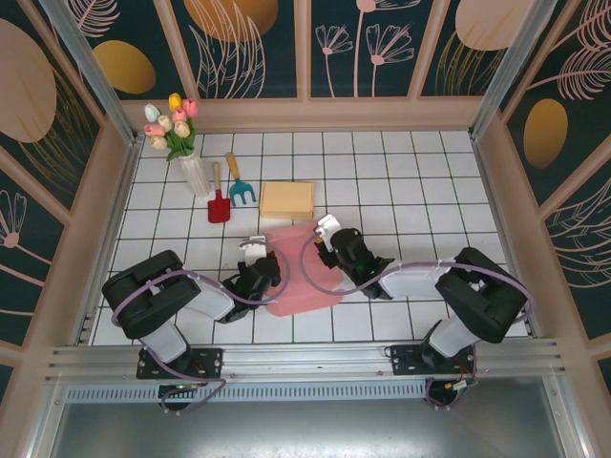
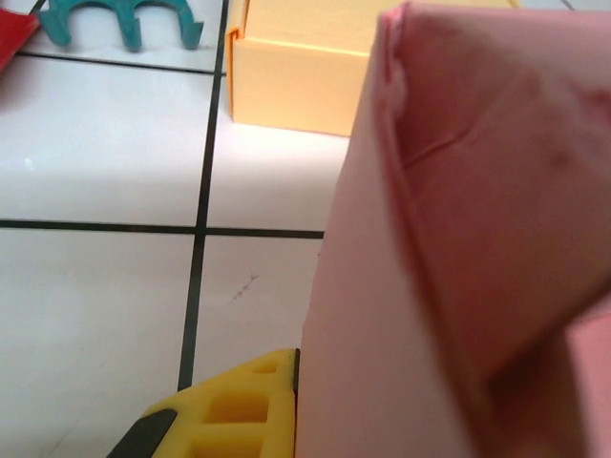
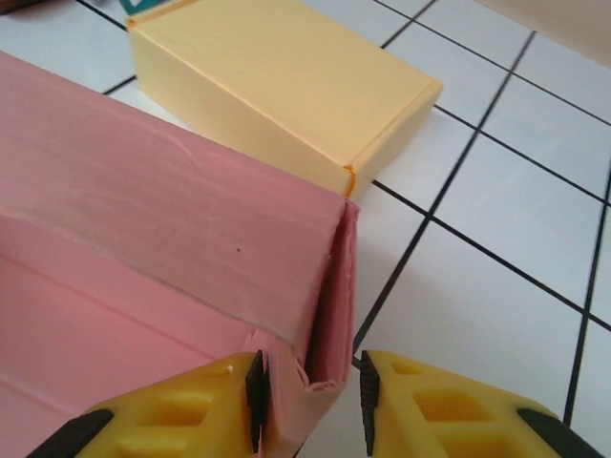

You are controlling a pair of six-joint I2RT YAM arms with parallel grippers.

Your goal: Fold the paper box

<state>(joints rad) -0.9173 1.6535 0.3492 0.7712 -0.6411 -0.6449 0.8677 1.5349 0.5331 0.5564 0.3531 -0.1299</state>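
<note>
Left jaws clenched on pink box (image 3: 143,219) edge; right jaws straddle corner, grip unclear

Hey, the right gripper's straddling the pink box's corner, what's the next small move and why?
Probably close the right gripper on the pink box corner wall: its fingers stand apart on either side of that upright fold, not yet pinching it, and the fold's layers look loose.

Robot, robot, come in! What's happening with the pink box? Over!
Left jaws shut on pink box, left wall. Right jaws open around its far right corner. Box partly folded. Yellow box close behind.
</note>
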